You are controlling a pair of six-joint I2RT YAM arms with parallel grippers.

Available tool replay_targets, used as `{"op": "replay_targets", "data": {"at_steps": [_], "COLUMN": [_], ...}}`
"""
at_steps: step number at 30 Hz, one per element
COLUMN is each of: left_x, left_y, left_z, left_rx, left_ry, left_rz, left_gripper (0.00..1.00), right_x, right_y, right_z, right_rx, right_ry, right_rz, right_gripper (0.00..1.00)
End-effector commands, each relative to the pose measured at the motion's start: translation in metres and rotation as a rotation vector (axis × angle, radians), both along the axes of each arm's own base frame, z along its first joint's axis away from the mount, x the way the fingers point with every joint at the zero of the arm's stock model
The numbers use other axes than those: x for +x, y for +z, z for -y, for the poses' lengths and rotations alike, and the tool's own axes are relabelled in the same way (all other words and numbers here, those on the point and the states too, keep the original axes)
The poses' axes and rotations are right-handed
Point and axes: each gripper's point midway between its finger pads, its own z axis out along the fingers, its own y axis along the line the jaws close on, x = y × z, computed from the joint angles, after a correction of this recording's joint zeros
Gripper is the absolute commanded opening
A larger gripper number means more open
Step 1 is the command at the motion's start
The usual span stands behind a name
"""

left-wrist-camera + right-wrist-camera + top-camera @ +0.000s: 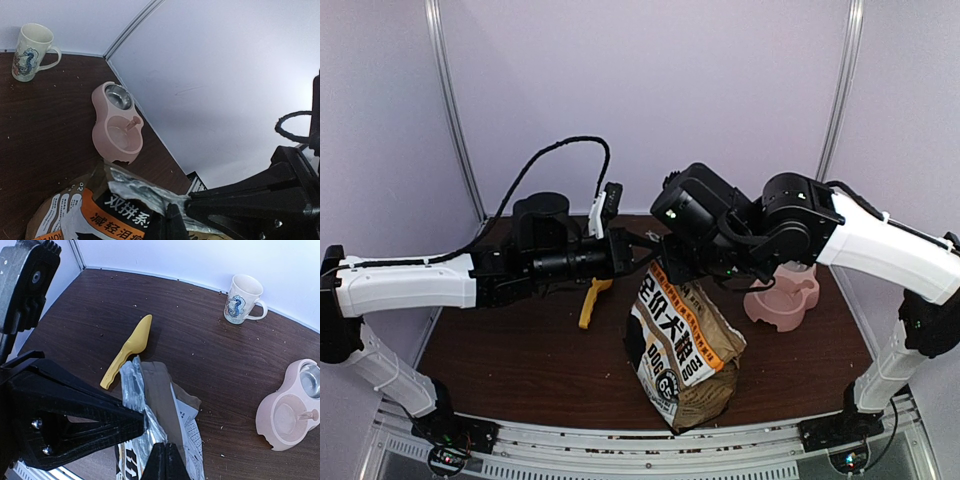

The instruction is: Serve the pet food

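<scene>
My left gripper (172, 222) is clamped tight on the crinkled foil lip of the bag (685, 350). My right gripper (164, 460) is pinched closed on the same lip just beside it, so both pairs of fingers meet over the bag's top. The bag stands slightly tilted at the middle of the table (500, 350), close to the near edge. To its left the yellow scoop (127, 352) lies flat with bare wood all around it. The pink double bowl (782, 298) sits towards the right edge, apart from the bag. A mug (243, 299) stands near the back wall, well apart from everything else. Pale walls close the table in at the back and both sides. The pet food I cannot see, because the bag's mouth is pressed together between my fingers. Small specks dot the wood, too small to tell what they are. From above, my arms hide the bag's top, part of the bowl and the mug, and each wrist view cuts off the bag's lower part
</scene>
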Motion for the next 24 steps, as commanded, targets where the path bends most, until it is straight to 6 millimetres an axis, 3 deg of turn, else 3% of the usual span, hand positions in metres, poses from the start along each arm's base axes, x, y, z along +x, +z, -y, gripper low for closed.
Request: {"op": "replay_targets", "data": {"at_steps": [1,24], "left_x": [0.000,0.002], "left_y": [0.006,0.004], "left_z": [-0.003,-0.004], "left_rx": [0.021,0.047], "left_ry": [0.013,0.029], "left_rz": [0.022,0.025], "left_gripper": [0.00,0.00], "right_x": [0.006,0.011], "right_y": [0.009,0.009], "right_z": [0.041,0.059], "right_rx": [-0.087,-0.089], "right_ry": [-0.089,-0.155], "right_rz": [0.056,0.054], "right_gripper": [0.00,0.00]}}
